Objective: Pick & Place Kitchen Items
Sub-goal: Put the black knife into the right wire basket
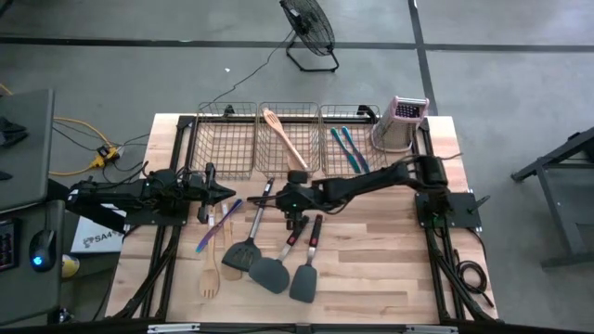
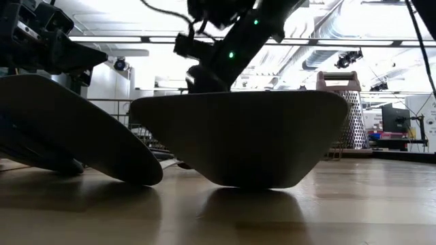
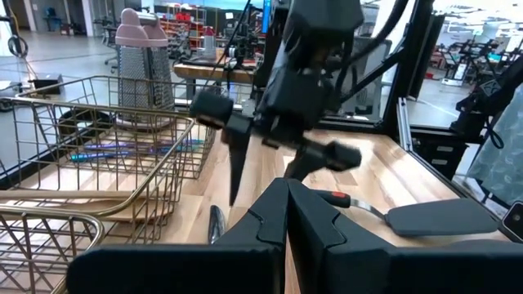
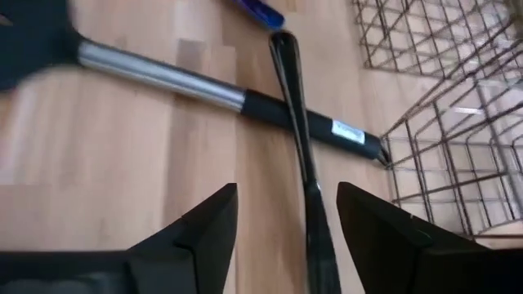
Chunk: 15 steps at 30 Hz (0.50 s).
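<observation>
The right gripper [image 1: 295, 206] is hovering mid-frame in the high view, jaws standing open with nothing held, and the slim black-handled utensil [image 4: 304, 155] is lying right between the fingers in the right wrist view, its long axis running roughly along the gripper's reach. So the right arm is nearer by far. The left gripper [image 1: 221, 192] is waiting left of centre, pinched shut and empty.
</observation>
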### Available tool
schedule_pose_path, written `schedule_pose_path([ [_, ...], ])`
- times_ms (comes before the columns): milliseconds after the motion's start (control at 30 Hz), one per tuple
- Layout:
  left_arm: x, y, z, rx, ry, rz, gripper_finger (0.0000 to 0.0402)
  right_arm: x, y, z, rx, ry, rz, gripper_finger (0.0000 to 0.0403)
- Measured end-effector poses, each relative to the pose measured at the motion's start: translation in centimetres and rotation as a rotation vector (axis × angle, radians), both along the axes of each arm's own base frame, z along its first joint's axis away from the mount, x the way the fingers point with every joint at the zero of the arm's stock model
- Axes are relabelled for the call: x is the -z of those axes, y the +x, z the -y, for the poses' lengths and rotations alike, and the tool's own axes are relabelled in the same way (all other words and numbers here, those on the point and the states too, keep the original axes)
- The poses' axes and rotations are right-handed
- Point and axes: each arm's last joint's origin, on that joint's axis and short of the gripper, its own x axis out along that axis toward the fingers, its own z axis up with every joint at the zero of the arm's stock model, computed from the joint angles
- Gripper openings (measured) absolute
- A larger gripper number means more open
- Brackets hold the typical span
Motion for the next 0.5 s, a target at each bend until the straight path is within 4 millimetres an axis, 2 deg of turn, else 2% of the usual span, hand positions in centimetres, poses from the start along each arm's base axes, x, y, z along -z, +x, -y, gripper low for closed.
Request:
schedule_pose_path([
  [300, 0.0, 0.0, 0.0, 0.000, 0.000, 0.000, 0.0003, 2.2, 2.2, 1.5, 0.026, 0.010, -0.008, 0.0216],
  [500, 0.0, 0.0, 0.0, 0.000, 0.000, 0.000, 0.0003, 3.0, 2.8, 2.5, 0.052, 0.010, -0.011, 0.0217],
])
